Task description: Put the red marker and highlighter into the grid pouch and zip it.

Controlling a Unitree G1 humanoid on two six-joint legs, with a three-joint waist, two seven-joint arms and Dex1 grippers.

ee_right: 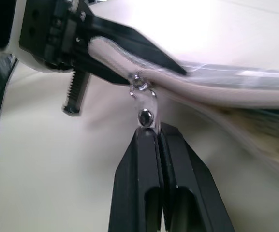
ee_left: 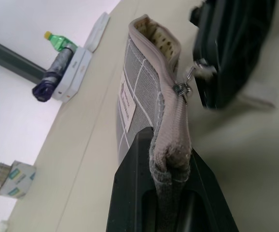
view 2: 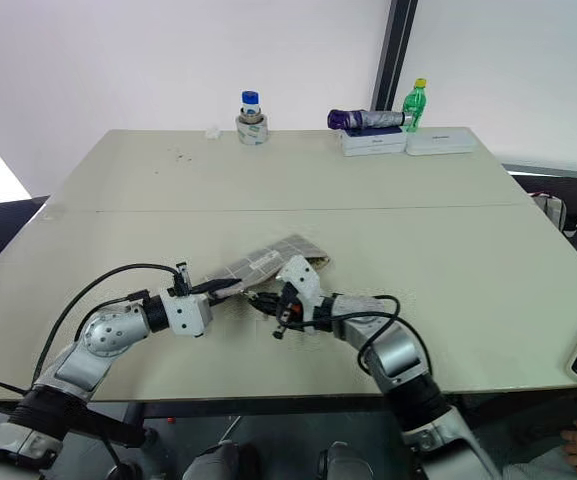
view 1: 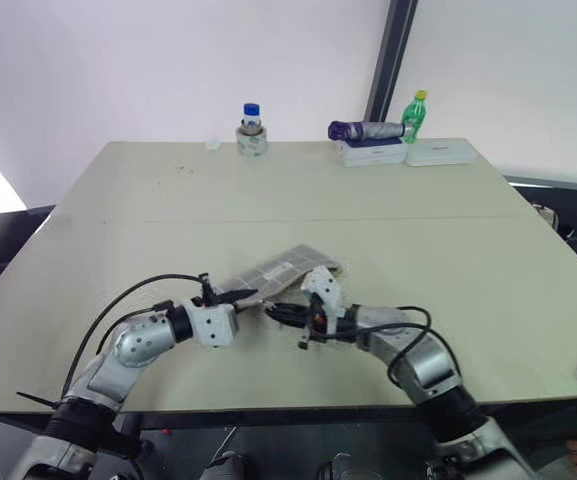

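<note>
Left gripper (ee_left: 170, 166) clamps the grid pouch (view 1: 283, 270) by its near end (zipper edge up). Right gripper (ee_right: 151, 133), at its tips, pinches the zipper pull (ee_right: 146, 108).

Table (view 1: 148, 240): pale beige top, seam running across middle. Grid pouch (view 1: 280, 270) near front edge, well apart from rest. Along far edge: tape roll (view 1: 252, 141) with blue-capped bottle (view 1: 251, 113); beside it white boxes (view 1: 403, 152), green bottle (view 1: 415, 115), purple bundle (view 1: 365, 130).
</note>
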